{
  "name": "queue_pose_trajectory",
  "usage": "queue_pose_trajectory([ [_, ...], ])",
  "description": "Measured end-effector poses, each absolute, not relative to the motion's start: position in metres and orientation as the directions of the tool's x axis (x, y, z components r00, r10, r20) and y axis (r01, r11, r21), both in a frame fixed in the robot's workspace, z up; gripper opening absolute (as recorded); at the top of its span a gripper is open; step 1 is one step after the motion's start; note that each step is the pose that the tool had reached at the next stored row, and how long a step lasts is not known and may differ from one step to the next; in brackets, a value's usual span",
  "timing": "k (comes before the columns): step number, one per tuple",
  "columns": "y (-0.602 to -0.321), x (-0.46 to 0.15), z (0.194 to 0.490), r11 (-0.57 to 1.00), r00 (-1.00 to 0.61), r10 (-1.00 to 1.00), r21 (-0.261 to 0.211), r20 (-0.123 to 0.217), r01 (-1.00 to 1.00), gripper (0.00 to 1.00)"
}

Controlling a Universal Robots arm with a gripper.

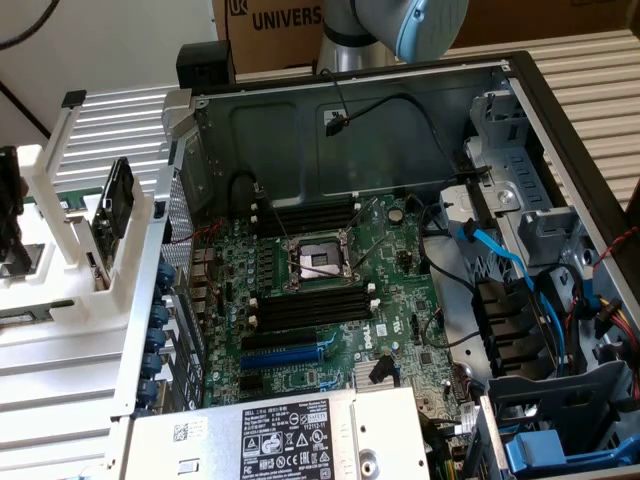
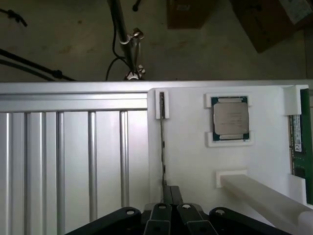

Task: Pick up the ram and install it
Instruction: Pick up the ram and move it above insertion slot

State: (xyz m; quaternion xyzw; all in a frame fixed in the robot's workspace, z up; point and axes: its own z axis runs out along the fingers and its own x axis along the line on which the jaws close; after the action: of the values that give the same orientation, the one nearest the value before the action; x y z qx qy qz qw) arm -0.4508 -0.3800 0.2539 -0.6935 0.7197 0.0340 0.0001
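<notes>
- As seen in the wrist view, found gripper [image 2: 172,192] clenched: fingers [image 2: 167,197] pressed side by side, nothing visible between them.
- Logged the ram [image 2: 162,147] directly ahead of the fingertips, edge-on as a thin dark line, standing upright, far end seated in a notched white bracket [image 2: 162,104]. Could not tell whether touching the gripper or apart from it.
- Found ram and bracket on white fixture [image 2: 190,161], just beside ribbed aluminium table top [image 2: 73,161].
- Noted processor [image 2: 230,122] lying flat in its own white frame on the same fixture, near the ram but apart from it.
- Noted second green stick [image 2: 299,142] with white label beyond the processor, well apart from the ram.
- In exterior view, saw arm [image 1: 400,25] above back wall of open computer case [image 1: 300,120].
- Inside case, recorded motherboard [image 1: 395,265], processor socket [image 1: 313,262] near its centre, black memory slots [image 1: 310,305] either side of the socket, and blue expansion slot [image 1: 285,355] just beside the nearer slots.
- At exterior view's left, outside the case, saw dark board [image 1: 115,205] standing tilted in the fixture; could not tell which stick.
</notes>
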Motion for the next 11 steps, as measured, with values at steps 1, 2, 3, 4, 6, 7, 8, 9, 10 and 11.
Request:
queue_pose_trajectory([
  [1,-0.380,-0.451,0.252,0.035,-0.037,-0.998,0.049,-0.047,-0.998,0.10],
  [2,-0.380,-0.451,0.250,0.034,-0.037,-0.998,0.049,-0.047,-0.998,0.10],
  [3,-0.380,-0.451,0.248,0.034,-0.036,-0.998,0.049,-0.047,-0.998,0.10],
  [4,-0.380,-0.451,0.247,0.033,-0.035,-0.998,0.049,-0.047,-0.998,0.10],
  [6,-0.380,-0.451,0.243,0.031,-0.034,-0.998,0.049,-0.047,-0.998,0.10],
  [7,-0.380,-0.451,0.241,0.031,-0.033,-0.998,0.049,-0.047,-0.998,0.10],
  [8,-0.380,-0.451,0.239,0.030,-0.033,-0.998,0.049,-0.047,-0.998,0.10],
  [9,-0.381,-0.451,0.237,0.030,-0.032,-0.998,0.049,-0.047,-0.998,0.10],
  [10,-0.381,-0.451,0.236,0.029,-0.032,-0.998,0.049,-0.047,-0.998,0.10],
  [11,-0.381,-0.451,0.234,0.029,-0.031,-0.998,0.049,-0.047,-0.998,0.10],
])
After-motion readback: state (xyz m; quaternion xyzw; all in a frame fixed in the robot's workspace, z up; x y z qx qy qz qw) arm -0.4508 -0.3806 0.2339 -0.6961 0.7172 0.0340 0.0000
